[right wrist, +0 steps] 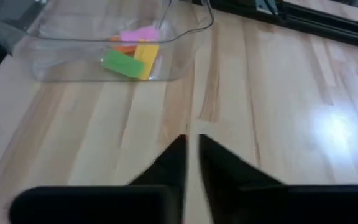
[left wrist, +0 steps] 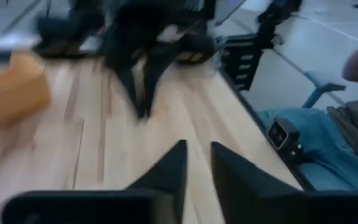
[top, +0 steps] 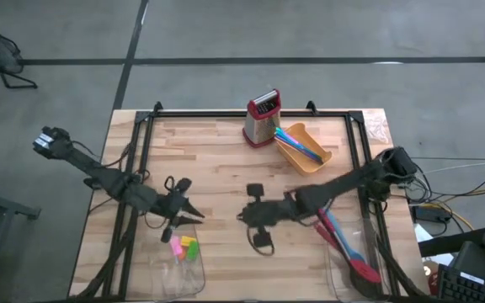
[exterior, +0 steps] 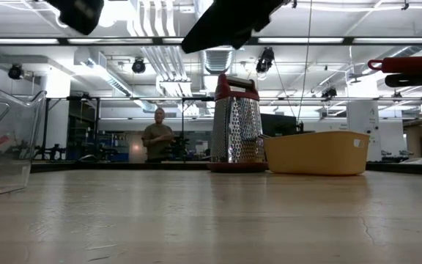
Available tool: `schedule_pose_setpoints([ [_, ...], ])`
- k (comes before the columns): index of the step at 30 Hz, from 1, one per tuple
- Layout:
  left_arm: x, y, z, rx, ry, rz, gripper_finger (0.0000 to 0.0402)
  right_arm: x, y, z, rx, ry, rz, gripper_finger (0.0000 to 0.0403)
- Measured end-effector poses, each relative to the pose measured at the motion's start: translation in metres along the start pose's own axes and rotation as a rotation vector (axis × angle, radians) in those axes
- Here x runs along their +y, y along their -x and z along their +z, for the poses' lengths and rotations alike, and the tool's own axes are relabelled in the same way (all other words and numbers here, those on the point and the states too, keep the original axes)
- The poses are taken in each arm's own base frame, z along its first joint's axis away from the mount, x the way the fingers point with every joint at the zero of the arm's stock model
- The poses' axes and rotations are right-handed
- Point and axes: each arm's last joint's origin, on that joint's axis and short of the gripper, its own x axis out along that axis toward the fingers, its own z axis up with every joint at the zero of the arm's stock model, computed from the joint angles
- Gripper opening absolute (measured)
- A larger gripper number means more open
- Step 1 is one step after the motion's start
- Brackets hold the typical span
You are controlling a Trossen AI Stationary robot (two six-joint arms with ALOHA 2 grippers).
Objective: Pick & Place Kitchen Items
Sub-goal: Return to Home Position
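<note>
**Both grippers empty over mid-table, items sorted into the bins**

Here's the table (top: 217, 160), and both arms reach in over its middle, one from each side, tips near each other but apart. The left gripper (left wrist: 199, 152) hangs above bare wood beside the left bin (right wrist: 55, 62), fingers a narrow slot apart with nothing between them. The right gripper (right wrist: 192, 146) looks toward that same bin from mid-table. It's all but closed and carries nothing either. That fits the step in hand, I'd say: with no load there's no reason to sit low or spread wide, so both look set for the trip home.

Now the containers. The left bin sits on the left arm's side and the right bin (top: 339, 273) on the right arm's side, each within its own arm's easy reach. That's likely why they're split that way. At the opposite edge stand the bowl (exterior: 317, 155) and, just beside it, the upright grater (exterior: 234, 121), out of the arms' working lane.

On to the items. Long red and blue spoons (top: 354, 259) lie lengthwise in the right bin. A few blue-handled utensils (top: 300, 143) lean in the bowl, and whether they're due to move, I can't tell. The smallest are the pink, orange, green and yellow pieces (right wrist: 132, 50), heaped together and touching at one end of the left bin. By the look of it, the small pieces were sorted apart from the long spoons.
</note>
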Motion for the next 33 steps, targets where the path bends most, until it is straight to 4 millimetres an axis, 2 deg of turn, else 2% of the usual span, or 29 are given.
schedule_pose_setpoints([
  [4, 0.008, -0.01, 0.007, -0.061, -0.123, -0.047, 0.0012, -0.025, -0.005, 0.001, -0.017, 0.012, -0.033, 0.0013],
  [10, 0.034, -0.026, 0.011, -0.091, -0.176, 0.062, 0.0005, -0.055, 0.012, 0.007, -0.119, 0.033, -0.006, 0.0008],
  [13, 0.042, -0.025, 0.014, -0.102, -0.191, 0.108, 0.0004, -0.063, 0.029, 0.0, -0.187, 0.027, 0.013, 0.0008],
  [18, 0.047, -0.012, 0.019, -0.157, -0.225, 0.141, 0.0009, -0.072, 0.068, -0.026, -0.305, 0.017, -0.01, 0.0008],
  [24, 0.051, -0.006, -0.012, -0.178, -0.219, 0.164, 0.0006, -0.073, 0.107, -0.065, -0.403, -0.025, -0.003, 0.0008],
  [29, 0.053, 0.009, -0.027, -0.274, -0.236, 0.2, 0.0011, -0.074, 0.132, -0.093, -0.437, -0.026, -0.011, 0.0008],
  [33, 0.054, 0.025, -0.033, -0.317, -0.216, 0.207, 0.0011, -0.076, 0.152, -0.108, -0.495, -0.029, -0.018, 0.0008],
])
